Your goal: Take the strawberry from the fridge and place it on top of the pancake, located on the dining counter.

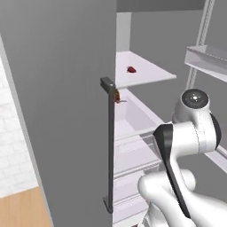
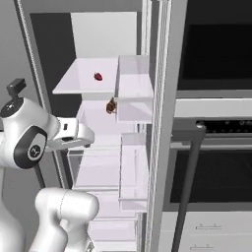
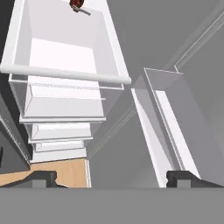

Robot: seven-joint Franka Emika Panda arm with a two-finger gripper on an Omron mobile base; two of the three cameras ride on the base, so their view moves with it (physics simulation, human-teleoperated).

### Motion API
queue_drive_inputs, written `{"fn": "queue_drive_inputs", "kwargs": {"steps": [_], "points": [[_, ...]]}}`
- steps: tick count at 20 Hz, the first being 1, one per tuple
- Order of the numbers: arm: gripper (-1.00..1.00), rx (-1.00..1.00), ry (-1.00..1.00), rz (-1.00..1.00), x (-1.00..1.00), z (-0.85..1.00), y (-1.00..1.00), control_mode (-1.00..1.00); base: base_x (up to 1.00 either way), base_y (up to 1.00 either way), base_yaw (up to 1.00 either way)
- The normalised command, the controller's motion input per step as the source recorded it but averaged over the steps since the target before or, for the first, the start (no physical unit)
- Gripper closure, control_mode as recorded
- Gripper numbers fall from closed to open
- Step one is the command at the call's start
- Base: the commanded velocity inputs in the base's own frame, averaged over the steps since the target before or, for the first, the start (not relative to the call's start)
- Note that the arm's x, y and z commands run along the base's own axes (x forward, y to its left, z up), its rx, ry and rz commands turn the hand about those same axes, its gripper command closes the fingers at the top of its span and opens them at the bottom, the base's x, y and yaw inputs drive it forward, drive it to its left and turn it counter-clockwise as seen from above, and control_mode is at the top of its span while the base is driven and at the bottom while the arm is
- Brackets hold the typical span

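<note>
The fridge (image 1: 57,88) stands with its right door swung open and its white shelves showing. The strawberry (image 1: 131,69) (image 2: 98,76) lies alone on the upper shelf, a tiny red fruit. One shelf lower sits a brown-orange bottle-like item (image 1: 117,96) (image 2: 111,106) (image 3: 77,4). My gripper (image 3: 114,178) is open, its two dark fingertips (image 3: 41,177) wide apart with nothing between them. It hangs high in front of the shelves, looking down past the drawers. The pancake and the dining counter are out of view.
The closed left door's dark bar handle (image 1: 110,146) is close to my arm. The open door's shelf bins (image 2: 134,88) (image 3: 175,127) flank the gap on the right. A black-windowed wall oven (image 2: 216,54) with a light grey handle (image 2: 189,162) stands beyond. Wood floor (image 3: 57,171) lies below.
</note>
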Motion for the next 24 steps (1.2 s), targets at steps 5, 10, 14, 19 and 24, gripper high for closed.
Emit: {"fn": "queue_drive_inputs", "kwargs": {"steps": [5, 10, 14, 19, 24], "points": [[-1.00, 0.00, 0.00, 0.00, 0.00, 0.00, 0.00, 1.00, 0.52, 0.01, -0.12], [-1.00, 0.00, 0.00, 0.00, 0.00, 0.00, 0.00, 1.00, 0.55, -0.01, -0.05], [-1.00, 0.00, 0.00, 0.00, 0.00, 0.00, 0.00, 1.00, 0.68, 0.00, 0.00], [-1.00, 0.07, -0.01, 0.00, 0.13, 0.01, 0.00, -1.00, 0.37, 0.00, 0.00], [-1.00, 0.20, -0.10, 0.05, 0.03, 0.48, 0.00, -1.00, 0.00, 0.00, 0.00]]}}
